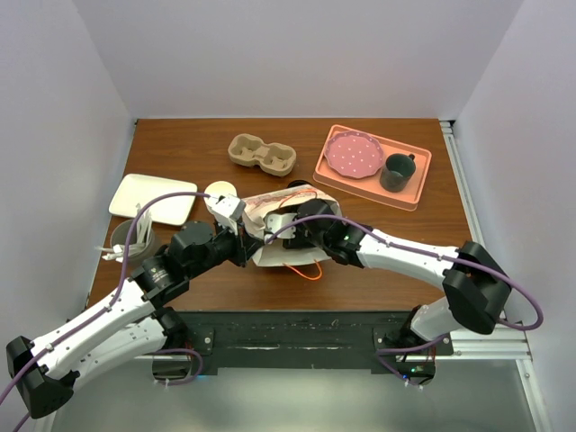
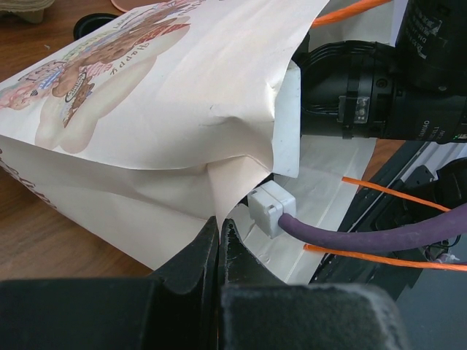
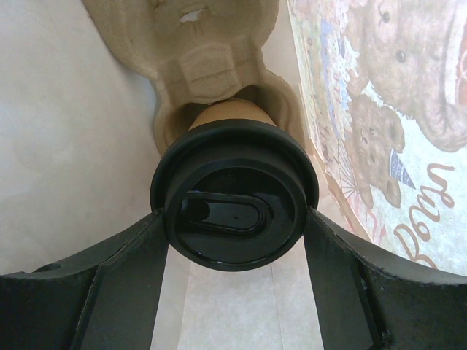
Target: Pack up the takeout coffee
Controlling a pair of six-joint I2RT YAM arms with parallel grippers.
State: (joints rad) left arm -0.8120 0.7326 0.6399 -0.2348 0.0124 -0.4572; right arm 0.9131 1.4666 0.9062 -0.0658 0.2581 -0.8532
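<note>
So the paper bag (image 1: 270, 207) is standing upright in the middle of the desk (image 1: 180, 144), mouth facing up. The left end effector (image 2: 220, 232) has its fingers pressed together on the edge of the bag's mouth, at the 8 o'clock side. The right arm is reaching right inside the bag. In there the right end effector (image 3: 235, 216) is clamped on the takeout coffee (image 3: 232, 208), one finger on each side of the black lid. The cup's far end sits in a pocket of a pulp carrier (image 3: 211, 51) that's inside the bag too. Out on the desk there's a second carrier (image 1: 261, 154) at 12 o'clock from the bag, a tray (image 1: 416, 184) with a pink plate (image 1: 353, 155) and a dark mug (image 1: 396, 171) at 2 o'clock, and a white plate (image 1: 153, 198) at 9 o'clock.
</note>
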